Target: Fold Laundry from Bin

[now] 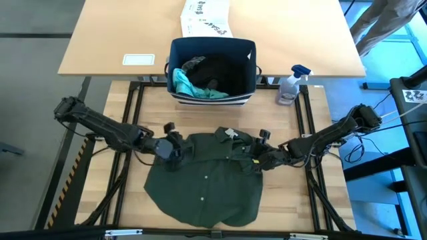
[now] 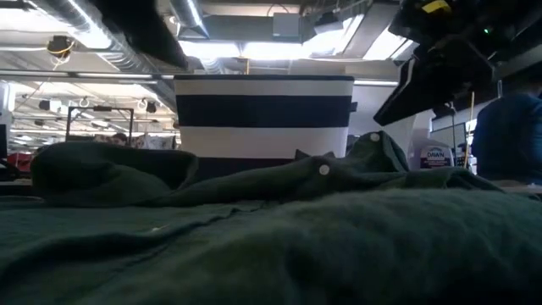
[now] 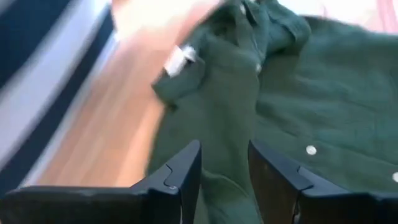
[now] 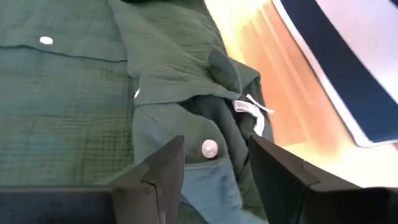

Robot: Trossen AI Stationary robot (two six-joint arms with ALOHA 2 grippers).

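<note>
**Green shirt spread flat, both jaws parted at its shoulders**

From above, I see the olive-green button shirt [image 1: 203, 187] lying open on the table [image 1: 133, 113], at 6 o'clock from the striped bin [image 1: 213, 99], which holds teal and dark laundry. My left gripper [image 1: 172, 148] sits at the shirt's 10 o'clock shoulder, my right gripper [image 1: 261, 157] at 2 o'clock.

At table height, the cloth mounds in soft wrinkles before the bin.

Left wrist: jaws parted, fabric between them, not pinched.

Right wrist: jaws parted over a button and the collar tag [image 4: 245, 107].

I judge the shirt light, limp and crinkly; shoulder seams or hem corners should offer the firmest hold.
</note>
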